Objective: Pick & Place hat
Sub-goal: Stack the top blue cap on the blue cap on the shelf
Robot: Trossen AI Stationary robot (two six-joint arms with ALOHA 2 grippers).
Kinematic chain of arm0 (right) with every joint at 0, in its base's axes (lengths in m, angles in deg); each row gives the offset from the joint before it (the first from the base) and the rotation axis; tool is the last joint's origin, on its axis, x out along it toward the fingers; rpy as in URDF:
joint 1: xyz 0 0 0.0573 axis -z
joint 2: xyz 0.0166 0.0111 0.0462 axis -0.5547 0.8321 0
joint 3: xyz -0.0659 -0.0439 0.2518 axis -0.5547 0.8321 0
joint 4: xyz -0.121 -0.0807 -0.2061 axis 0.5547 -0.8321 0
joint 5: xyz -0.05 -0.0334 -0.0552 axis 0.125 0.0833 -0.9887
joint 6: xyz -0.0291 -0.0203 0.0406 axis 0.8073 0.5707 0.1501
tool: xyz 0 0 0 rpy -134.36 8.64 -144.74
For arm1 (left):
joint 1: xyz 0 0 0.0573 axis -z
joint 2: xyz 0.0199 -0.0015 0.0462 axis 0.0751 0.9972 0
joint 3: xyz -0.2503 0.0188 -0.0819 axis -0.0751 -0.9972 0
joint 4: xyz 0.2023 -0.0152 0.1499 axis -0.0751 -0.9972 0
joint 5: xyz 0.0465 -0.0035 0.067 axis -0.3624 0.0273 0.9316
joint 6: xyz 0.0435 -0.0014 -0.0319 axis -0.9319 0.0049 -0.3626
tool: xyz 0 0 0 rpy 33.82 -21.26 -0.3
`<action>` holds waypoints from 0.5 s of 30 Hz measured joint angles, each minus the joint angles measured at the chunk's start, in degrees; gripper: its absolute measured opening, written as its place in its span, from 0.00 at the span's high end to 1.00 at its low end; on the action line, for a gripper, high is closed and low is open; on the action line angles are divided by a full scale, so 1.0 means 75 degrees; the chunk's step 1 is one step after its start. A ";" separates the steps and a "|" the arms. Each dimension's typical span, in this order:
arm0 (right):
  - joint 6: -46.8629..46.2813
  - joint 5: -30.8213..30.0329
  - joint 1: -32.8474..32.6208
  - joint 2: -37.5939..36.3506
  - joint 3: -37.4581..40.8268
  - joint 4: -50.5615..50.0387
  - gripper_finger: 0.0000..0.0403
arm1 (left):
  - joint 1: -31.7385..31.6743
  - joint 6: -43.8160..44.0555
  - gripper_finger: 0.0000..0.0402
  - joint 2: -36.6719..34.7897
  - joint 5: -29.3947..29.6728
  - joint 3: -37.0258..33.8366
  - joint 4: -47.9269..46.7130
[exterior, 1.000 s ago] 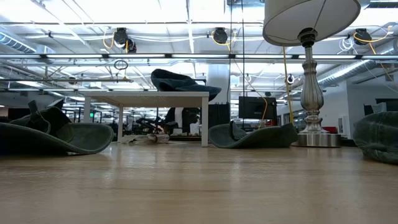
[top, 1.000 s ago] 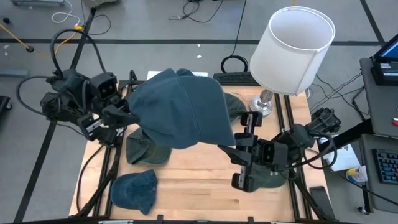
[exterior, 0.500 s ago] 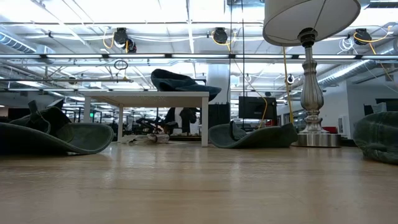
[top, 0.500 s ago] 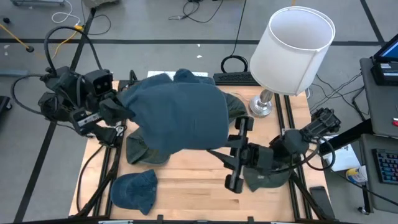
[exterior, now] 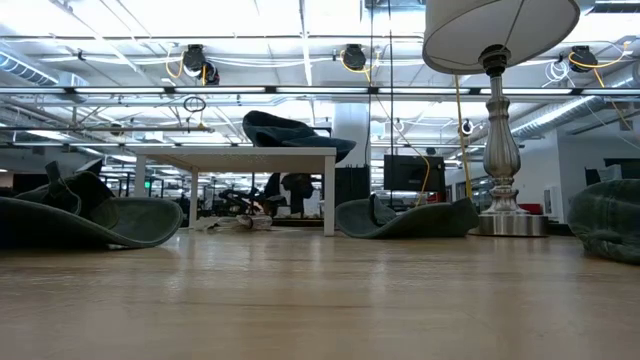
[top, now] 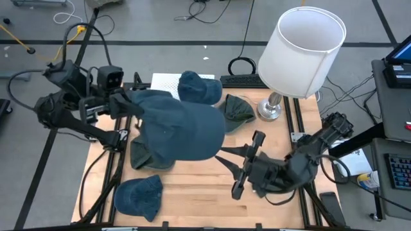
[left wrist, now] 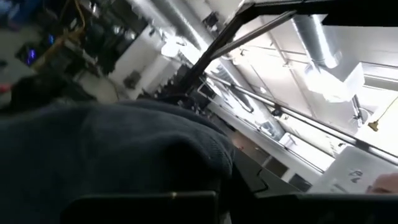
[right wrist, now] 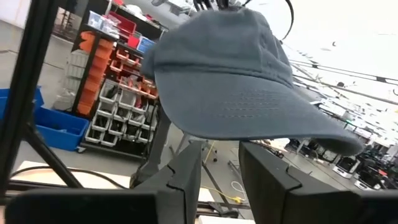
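A blue-grey hat (top: 180,131), a cap with a brim, hangs above the wooden table with my left gripper (top: 127,104) shut on it. From the right wrist view, the hat (right wrist: 224,74) floats just above the fingers of my right gripper (right wrist: 221,158), with its brim (right wrist: 323,134) stuck out to one side. My right gripper (top: 241,168) is open to the right of the hat, and nothing is between its fingers. The low view shows neither gripper. My left gripper holds the hat by the edge of its crown (top: 138,106), on the side away from the brim. It comes in about level from the table's left. The hat is lifted clear and reaches out toward the table's right. Its cloth (left wrist: 124,155) hides the fingertips in the left wrist view.
Other hats lie on the table: a blue one (top: 196,86) at the far edge, a green one (top: 237,109) beside the lamp base (top: 270,109), a green one (top: 151,156) under the held hat, a blue one (top: 138,196) near left, and a green one (top: 276,183) under my right arm. The white lampshade (top: 302,51) stands tall at the far right.
My right gripper has opened, let go of the hat's brim side and sunk toward the near edge. The hat, spread wide between both grippers before, now hangs from my left gripper alone and has drawn in. My left gripper has rolled and shifted toward the far edge.
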 joint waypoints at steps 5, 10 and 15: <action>-0.0057 0.0002 -0.0160 0.0000 0.0000 0.0013 0.74 | -0.0481 0.0438 0.99 0.0011 -0.0459 0.0002 -0.0081; -0.0240 -0.0123 -0.0465 0.0000 0.0000 -0.0054 0.74 | -0.0916 0.0370 0.99 -0.0038 -0.0543 0.0001 0.0082; -0.1085 -0.0997 -0.0699 0.0000 0.0000 -0.0547 0.75 | -0.1266 0.0365 0.99 -0.0033 -0.0656 0.0001 0.0731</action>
